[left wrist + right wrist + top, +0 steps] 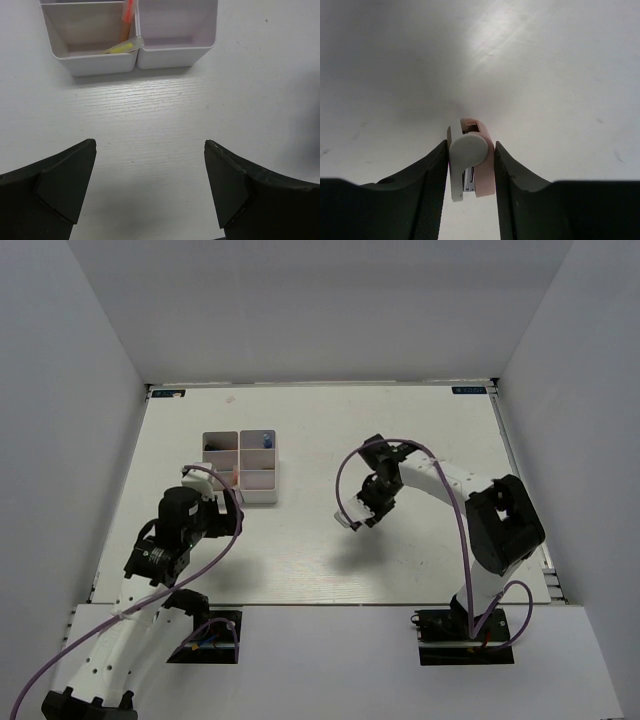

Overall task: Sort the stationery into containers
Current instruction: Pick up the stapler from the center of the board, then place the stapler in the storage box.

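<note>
Though half-closed — right hand (470, 146) on small item (468, 151)

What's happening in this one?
Two arms are sorting stationery into an organizer. The right gripper is closed on a small pink-and-grey item over the table, well to the organizer's right. The left gripper hangs open and empty just in front of the organizer. One of the near compartments already holds a yellow stick and a pink pen.

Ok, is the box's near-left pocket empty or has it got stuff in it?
Not empty. In the left wrist view, the near left compartment holds a yellowish stick and a pink stick.
</note>
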Motion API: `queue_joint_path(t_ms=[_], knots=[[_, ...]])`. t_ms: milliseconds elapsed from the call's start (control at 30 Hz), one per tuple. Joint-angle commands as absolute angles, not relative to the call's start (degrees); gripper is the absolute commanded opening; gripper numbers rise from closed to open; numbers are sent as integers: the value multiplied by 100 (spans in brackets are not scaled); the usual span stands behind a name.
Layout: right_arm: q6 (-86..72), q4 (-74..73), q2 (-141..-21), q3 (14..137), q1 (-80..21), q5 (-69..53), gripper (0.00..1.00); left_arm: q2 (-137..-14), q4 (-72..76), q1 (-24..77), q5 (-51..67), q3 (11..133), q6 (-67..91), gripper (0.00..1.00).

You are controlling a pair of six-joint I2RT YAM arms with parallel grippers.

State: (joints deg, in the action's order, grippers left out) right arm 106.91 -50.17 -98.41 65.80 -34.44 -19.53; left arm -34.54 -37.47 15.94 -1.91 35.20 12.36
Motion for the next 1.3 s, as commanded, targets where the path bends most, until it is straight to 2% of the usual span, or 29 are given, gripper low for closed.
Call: queue_joint_path(t_ms=[0,33,100,300,467,733,800,967,1267], knots=[[9301,-5054,-9773,7469,-3717,-1689,7,-3366,-3771,1564,-465,3577,1265,100],[9125,-4993,-9808,7723,-3900,-1426,0,-3297,-3779,1564,-518,3577,1266,100],[8062,-4905,-9896,8198,-4016,-1415,0,-3261,-3762,1564,-702,3542,1309,100],[5288,-5316,-11044,10753,-4683,-1511,0,-2857,-3727,1564,-1669,3411,1485,100],[3993,-5337,-11960,12215,-5062,-1863,0,-2479,-3665,1573,-2179,3296,1529,100],[2066,-3808,-12489,12279,-5598,-1495,0,-2329,-3613,1565,-2241,3287,1547,100],[2048,-3239,-12472,11972,-5721,-1450,0,-2329,-3621,1582,-2198,3278,1538,100],[2452,-3024,-12717,12032,-5757,-1231,0,-2329,-3621,1564,-2136,3278,1538,100],[3506,-1715,-12718,11277,-5968,254,0,-2329,-3621,1564,-2048,3287,1529,100]])
